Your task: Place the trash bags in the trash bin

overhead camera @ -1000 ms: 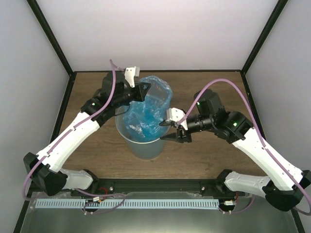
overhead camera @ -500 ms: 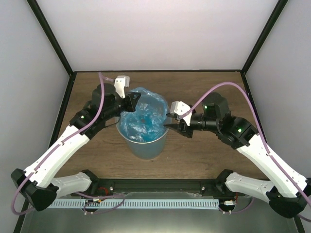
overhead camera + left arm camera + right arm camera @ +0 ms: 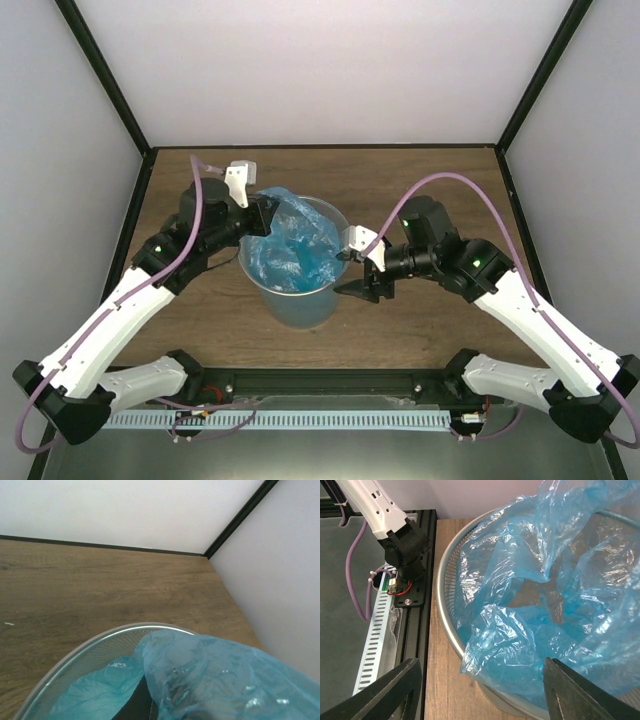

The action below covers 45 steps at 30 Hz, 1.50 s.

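Trash bag (image 3: 295,250) sinking deeper into the trash bin (image 3: 300,305)
Left tool (image 3: 268,213), clenching the film at the far rim, is bringing it lower than a second ago; right tool (image 3: 352,272) is waiting released beside the near rim.

We can't fully see the left gripper (image 3: 270,213) jaws in the left wrist view: bag (image 3: 225,675) film covers part of them. Bin (image 3: 440,587) runs off the right wrist frame; its inside bottom is hidden.
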Each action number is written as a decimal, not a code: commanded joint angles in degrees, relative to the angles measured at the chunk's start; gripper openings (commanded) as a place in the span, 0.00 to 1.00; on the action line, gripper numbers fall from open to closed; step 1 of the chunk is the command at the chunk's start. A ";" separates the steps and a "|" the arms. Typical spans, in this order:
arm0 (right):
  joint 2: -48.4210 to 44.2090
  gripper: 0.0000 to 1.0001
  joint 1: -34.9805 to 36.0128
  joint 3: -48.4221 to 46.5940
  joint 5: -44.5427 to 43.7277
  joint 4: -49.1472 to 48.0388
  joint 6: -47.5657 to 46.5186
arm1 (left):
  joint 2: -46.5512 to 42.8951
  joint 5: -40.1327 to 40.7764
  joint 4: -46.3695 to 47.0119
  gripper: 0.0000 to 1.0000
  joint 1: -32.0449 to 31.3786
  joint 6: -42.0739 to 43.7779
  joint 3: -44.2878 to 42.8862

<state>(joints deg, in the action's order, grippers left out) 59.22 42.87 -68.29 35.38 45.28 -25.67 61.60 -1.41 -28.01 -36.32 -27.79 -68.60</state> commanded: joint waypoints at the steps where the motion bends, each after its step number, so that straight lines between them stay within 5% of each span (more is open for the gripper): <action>1: -1.39 0.69 -0.25 -1.35 -0.67 -0.76 1.25 | -2.05 5.18 -3.26 0.04 -0.25 1.10 -3.67; 8: -2.03 0.69 -0.29 -2.36 -6.02 -3.13 2.03 | 0.67 14.58 -12.01 0.04 0.50 6.49 -12.23; 19: 1.91 0.65 0.29 -2.70 1.56 -4.84 0.73 | 1.18 13.34 -10.29 0.04 0.55 6.20 -13.42; 26: 3.55 0.69 2.98 -3.31 9.18 0.78 -8.16 | 2.33 13.49 -10.20 0.04 0.54 6.80 -14.46; 30: 2.06 0.70 4.48 0.89 1.44 -6.41 -4.51 | 2.97 13.15 -10.17 0.04 0.62 6.98 -15.05; 35: 3.52 0.53 4.49 0.20 -5.78 -11.58 0.44 | 3.39 12.61 -10.48 0.04 0.63 7.00 -15.87; 39: 3.66 0.24 4.41 -0.50 -13.04 -15.35 3.25 | 3.61 12.13 -11.76 0.04 0.63 7.21 -16.79; 42: 3.55 0.07 4.42 -2.37 -13.40 -14.87 3.79 | 3.73 11.61 -12.96 0.04 0.63 7.53 -17.28; 45: 3.13 0.01 4.34 -4.99 -11.32 -12.53 4.33 | 3.88 9.82 -15.62 0.04 0.63 7.58 -17.78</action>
<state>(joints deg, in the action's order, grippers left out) 63.07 47.07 -68.31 24.82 32.86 -23.03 65.25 10.83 -40.12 -35.99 -20.99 -84.47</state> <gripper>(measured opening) 0.025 0.041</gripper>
